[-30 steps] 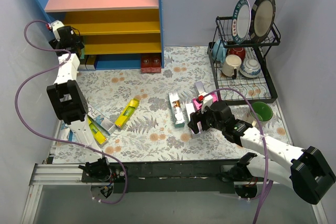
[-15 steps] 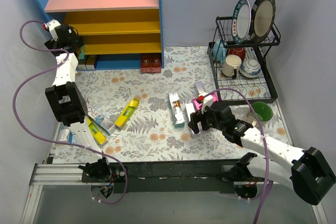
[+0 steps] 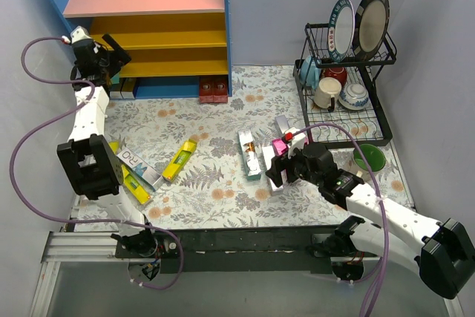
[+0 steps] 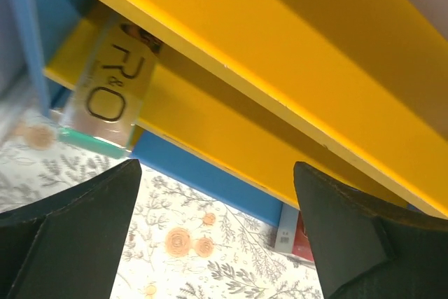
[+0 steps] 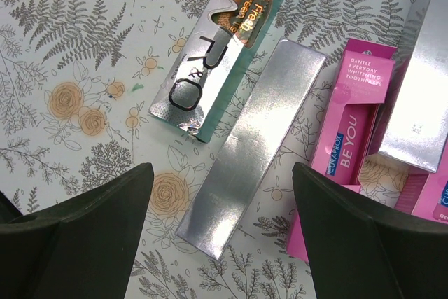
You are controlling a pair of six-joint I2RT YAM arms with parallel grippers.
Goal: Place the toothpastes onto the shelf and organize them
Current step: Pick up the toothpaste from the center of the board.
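The shelf (image 3: 148, 35) stands at the back left, blue-sided with a pink top and yellow boards. My left gripper (image 3: 116, 55) hovers open by its left end, holding nothing. In the left wrist view a silver R&O toothpaste box (image 4: 105, 92) lies on a yellow board (image 4: 231, 141), one end jutting out, ahead of the left gripper (image 4: 215, 173). My right gripper (image 3: 276, 176) is open over the mat's middle. Directly below the right gripper (image 5: 222, 173) lies a plain silver box (image 5: 252, 148), with a silver-teal box (image 5: 217, 61) and pink boxes (image 5: 353, 113) beside it.
Yellow boxes (image 3: 179, 161) (image 3: 136, 185) and a silver one (image 3: 137, 165) lie at the left of the mat. Dark red boxes (image 3: 214, 89) sit at the shelf's foot. A black dish rack (image 3: 345, 98) with plates and cups and a green bowl (image 3: 369, 157) stand on the right.
My left gripper has opened and risen at the shelf's left end, facing the silver box on the board. The right gripper has hardly shifted.
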